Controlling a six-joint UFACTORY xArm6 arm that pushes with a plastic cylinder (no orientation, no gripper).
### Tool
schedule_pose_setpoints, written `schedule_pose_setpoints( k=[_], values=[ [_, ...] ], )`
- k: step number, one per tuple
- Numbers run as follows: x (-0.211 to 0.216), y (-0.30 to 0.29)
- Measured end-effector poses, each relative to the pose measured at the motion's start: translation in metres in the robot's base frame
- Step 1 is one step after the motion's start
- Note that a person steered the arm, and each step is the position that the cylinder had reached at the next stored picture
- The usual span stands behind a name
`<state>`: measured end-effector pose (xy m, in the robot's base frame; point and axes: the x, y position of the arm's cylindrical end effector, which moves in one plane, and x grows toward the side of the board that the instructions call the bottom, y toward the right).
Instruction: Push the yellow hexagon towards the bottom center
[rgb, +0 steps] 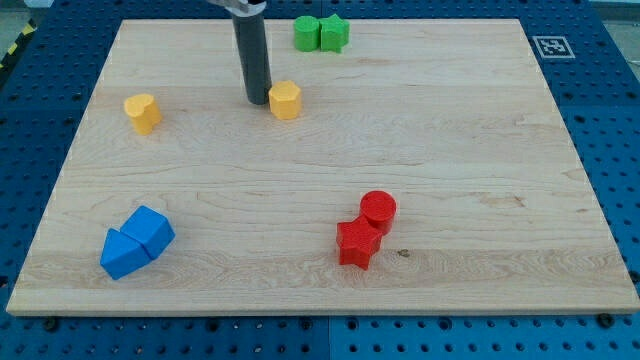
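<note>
Your yellow hexagon sits upper-middle on the wooden board, and my tip is just beside it on the view's left. No gripper here, only the bare rod. Another yellow block sits well left.

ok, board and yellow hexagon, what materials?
Board: looks like light wood, matte, with visible grain lines and a small dark knot near the red blocks. Yellow hexagon: probably painted wood or plastic, with even opaque colour and soft sheen; can't tell which. My tip sits just to its left in the view.
</note>
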<state>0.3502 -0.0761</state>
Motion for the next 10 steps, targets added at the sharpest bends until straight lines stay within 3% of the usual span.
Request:
schedule_pose_setpoints(
  k=[4,7,10],
  values=[
    [-0.004,0.115],
    [-0.019,0.072],
    [0.058,0.091]
  ],
)
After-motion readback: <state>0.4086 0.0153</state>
